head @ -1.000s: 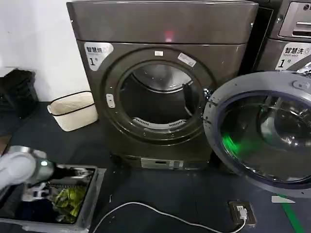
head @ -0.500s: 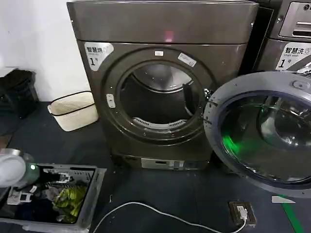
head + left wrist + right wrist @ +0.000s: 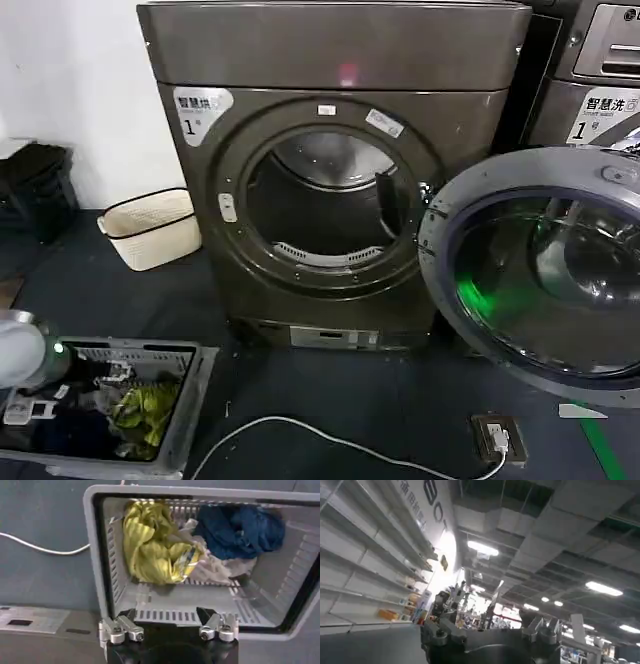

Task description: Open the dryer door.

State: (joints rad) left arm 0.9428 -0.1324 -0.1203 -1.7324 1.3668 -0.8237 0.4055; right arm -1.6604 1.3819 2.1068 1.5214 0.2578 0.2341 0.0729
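Back toward the head view's lower-left corner goes the left arm point(image 3: 18, 350), now only slightly left of where it reached across the basket point(image 3: 190, 400) a second ago; its rounded white wrist with a green light and part of its gripper show above the basket's near-left end. From the left wrist view, the left gripper point(image 3: 169, 630) hangs above the basket rim, pointing down into it, fingers apart with nothing between them. Inside lie a yellow cloth point(image 3: 150, 545), a blue cloth point(image 3: 240, 527) and a pale cloth point(image 3: 212, 570), heaped together. The dryer point(image 3: 335, 170) stands at centre with its drum mouth bare, and the door point(image 3: 545, 275) is swung wide to the right, hinged at the right side of the opening, glass catching a green glint. The right gripper point(image 3: 492, 630) points up at a ceiling with strip lights, fingers apart and empty. A white bin point(image 3: 150, 228) sits left of the dryer, a white cable point(image 3: 330, 435) snakes over the floor before it.
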